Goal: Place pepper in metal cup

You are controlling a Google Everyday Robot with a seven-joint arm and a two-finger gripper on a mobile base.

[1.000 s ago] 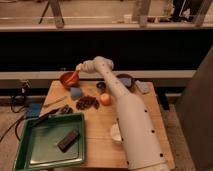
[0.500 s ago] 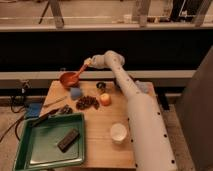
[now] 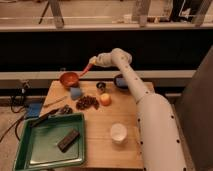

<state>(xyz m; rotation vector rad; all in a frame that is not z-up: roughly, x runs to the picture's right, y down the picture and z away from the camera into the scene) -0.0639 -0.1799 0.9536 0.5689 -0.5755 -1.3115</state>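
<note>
Now pincer point(image 3: 94, 61) hovering above far side of desk point(image 3: 97, 145), clamping pepper point(image 3: 86, 70); pepper slanting down toward orange bowl point(image 3: 69, 79). Metal cup point(image 3: 101, 86) standing apart, right of bowl.

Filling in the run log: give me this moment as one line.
pincer: shut on pepper | position: raised between orange bowl and metal cup | pepper: not yet in metal cup

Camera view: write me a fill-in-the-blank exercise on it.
The pincer, in the air just right of the orange bowl, is shut on the ____.
The metal cup stands just behind the round ____ fruit.
The dark block lies in the ____ tray.
Missing: pepper; orange; green.
</note>
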